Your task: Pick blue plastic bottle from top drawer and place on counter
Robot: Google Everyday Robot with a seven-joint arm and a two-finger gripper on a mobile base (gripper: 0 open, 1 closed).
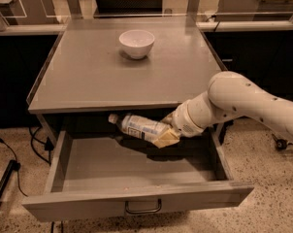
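The blue plastic bottle [138,126] is held lying nearly flat, white cap pointing left, in the air above the back of the open top drawer [137,168], just below the counter's front edge. My gripper [165,134] reaches in from the right on the white arm and is shut on the bottle's base end. The counter [88,76] is the flat grey cabinet top above the drawer. The drawer's front panel with its small bar handle [143,208] faces the camera.
A white bowl [136,43] stands on the counter toward the back centre. Glass-topped partitions and posts stand behind the counter. Dark cables lie on the speckled floor at the left. My white arm [243,103] crosses the drawer's right side.
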